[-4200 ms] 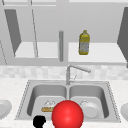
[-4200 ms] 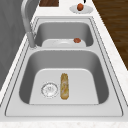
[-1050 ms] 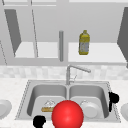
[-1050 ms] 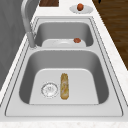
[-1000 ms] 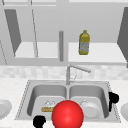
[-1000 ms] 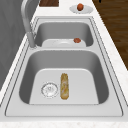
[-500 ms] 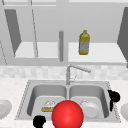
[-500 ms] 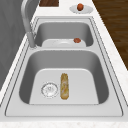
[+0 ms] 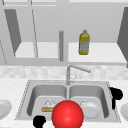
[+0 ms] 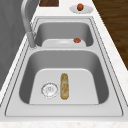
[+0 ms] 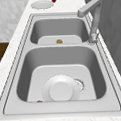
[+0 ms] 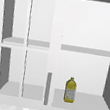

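Observation:
A big red ball (image 9: 67, 115) sits low in the front view, before the double sink (image 9: 110, 100). My left hand (image 9: 38, 121) hovers just left of the ball, near the sink's front rim. My right hand (image 9: 115, 95) hangs over the sink's right rim. A baguette (image 10: 64, 85) lies in the left basin beside the drain (image 10: 49, 89). A white plate (image 11: 61, 89) lies upside down in the right basin, with a small reddish-brown thing (image 10: 77, 40) at its edge. The ball is not held.
The faucet (image 9: 75, 71) rises behind the divider. A yellow bottle (image 9: 84, 43) stands on the open cabinet's lower shelf (image 12: 84, 101). One plate (image 9: 3, 108) lies on the left counter. Another plate (image 10: 81, 9), holding a round orange-red fruit (image 10: 80, 6), lies on the right counter.
Since 4.2 s ago my right hand has come into the front view at the sink's right rim. Over the last second only my right hand has moved slightly.

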Motion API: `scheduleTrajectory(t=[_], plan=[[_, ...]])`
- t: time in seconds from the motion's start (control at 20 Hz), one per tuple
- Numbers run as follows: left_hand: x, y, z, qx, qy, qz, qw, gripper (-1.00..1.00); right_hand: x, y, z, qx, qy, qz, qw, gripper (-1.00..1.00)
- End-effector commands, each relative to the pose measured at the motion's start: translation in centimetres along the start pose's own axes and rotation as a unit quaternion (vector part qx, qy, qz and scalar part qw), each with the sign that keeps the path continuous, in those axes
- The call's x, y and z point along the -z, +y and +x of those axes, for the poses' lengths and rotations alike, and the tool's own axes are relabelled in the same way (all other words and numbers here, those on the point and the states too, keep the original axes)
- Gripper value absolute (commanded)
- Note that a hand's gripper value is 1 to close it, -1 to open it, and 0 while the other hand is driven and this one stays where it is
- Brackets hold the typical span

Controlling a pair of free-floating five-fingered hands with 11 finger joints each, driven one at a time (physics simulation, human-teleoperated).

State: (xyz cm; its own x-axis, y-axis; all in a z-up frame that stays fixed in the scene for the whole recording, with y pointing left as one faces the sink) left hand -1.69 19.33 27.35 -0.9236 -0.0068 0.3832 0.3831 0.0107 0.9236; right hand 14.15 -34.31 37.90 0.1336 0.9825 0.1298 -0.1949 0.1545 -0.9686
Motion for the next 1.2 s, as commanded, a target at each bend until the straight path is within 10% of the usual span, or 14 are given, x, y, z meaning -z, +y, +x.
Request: scheduleTrajectory(t=[0.0, 1.15], plan=[[0.0, 0.0, 0.0, 0.000, 0.000, 0.000, 1.0000, 0.00, -1.4, -2.0, 0.5, -0.037, -0.016, -0.003, 0.9992, -1.00], [0.0, 0.0, 0.0, 0.000, 0.000, 0.000, 1.0000, 0.00, -9.9, -12.5, 9.0, -0.065, -0.022, -0.015, 0.9976, -1.00]])
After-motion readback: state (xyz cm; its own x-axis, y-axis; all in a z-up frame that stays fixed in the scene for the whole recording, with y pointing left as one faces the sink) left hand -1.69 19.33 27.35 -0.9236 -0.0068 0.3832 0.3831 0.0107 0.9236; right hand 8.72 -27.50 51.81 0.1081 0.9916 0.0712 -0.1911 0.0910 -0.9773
